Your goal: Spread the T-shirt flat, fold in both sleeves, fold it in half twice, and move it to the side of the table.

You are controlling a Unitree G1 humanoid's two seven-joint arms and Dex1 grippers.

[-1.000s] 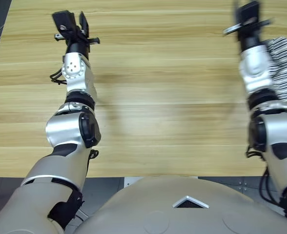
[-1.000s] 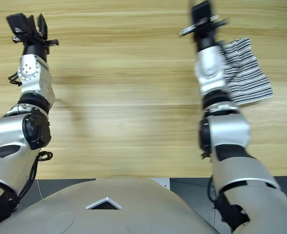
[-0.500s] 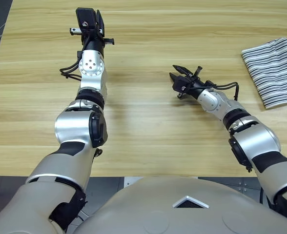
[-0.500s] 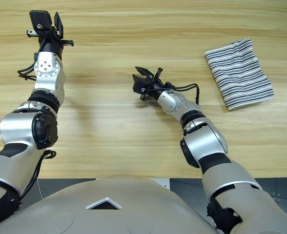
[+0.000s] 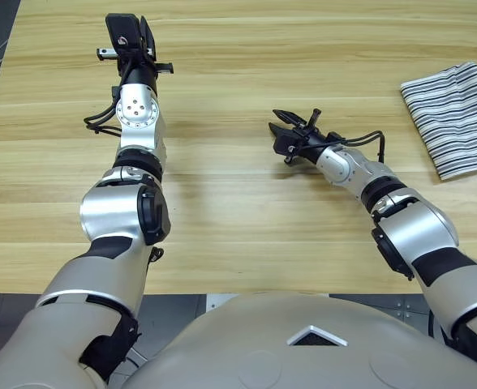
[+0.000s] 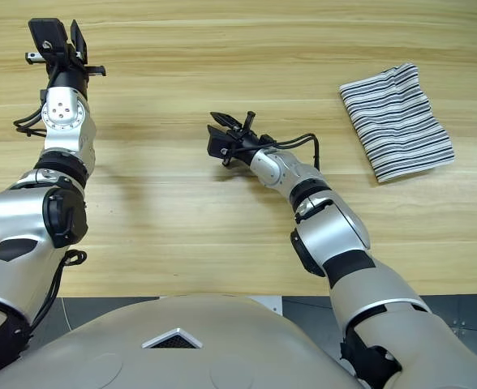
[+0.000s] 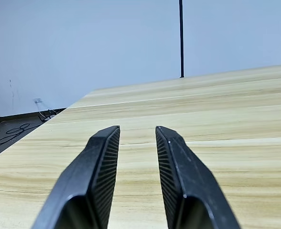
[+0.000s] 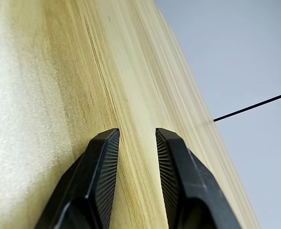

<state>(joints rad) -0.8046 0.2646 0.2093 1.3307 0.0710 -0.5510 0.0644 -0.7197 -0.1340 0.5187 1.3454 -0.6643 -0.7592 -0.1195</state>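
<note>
Left eye view gave me the T-shirt (image 5: pixel 449 117) already folded into a compact packet of dark and white stripes, lying by the right edge of the table (image 5: pixel 247 235), toward its far side. Both arms were well apart from it. My right gripper (image 5: pixel 281 132) sat near the middle of the table, with its forearm stretched leftward across the wood. In the right wrist view its two ribbed fingers stood spread, with bare wood grain showing in the gap between them and nothing pinched. They lay low over the surface, though I could not tell whether the tips touched it. My left gripper (image 5: pixel 131 34) was held out over the far left part of the table, nearer the left edge than the middle, and pointed away from me. In the left wrist view its fingers were likewise parted and held nothing. Beyond them the planks ran on to the table's far edge, and a pale wall rose behind
</note>
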